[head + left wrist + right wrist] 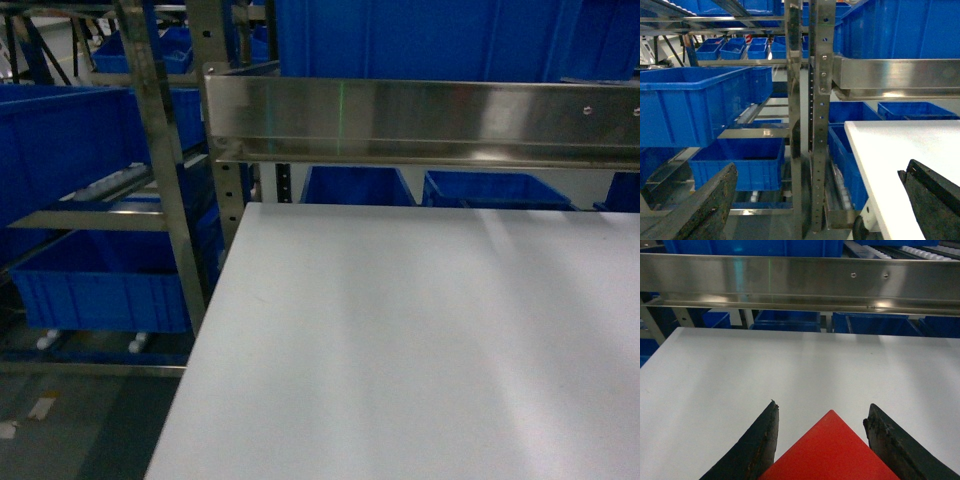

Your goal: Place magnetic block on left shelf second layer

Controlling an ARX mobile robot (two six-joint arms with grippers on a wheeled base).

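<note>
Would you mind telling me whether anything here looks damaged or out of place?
Nothing stands out. The red magnetic block sits between the right gripper jaws above the white tabletop. The blue bins sit squarely on the silver rack. The jaw pads look worn, nothing more.

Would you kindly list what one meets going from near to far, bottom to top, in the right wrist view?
Bright red magnetic block between the dark fingers of the right hand → flat white tabletop → shiny horizontal steel beam → large blue plastic bins behind it.
</note>
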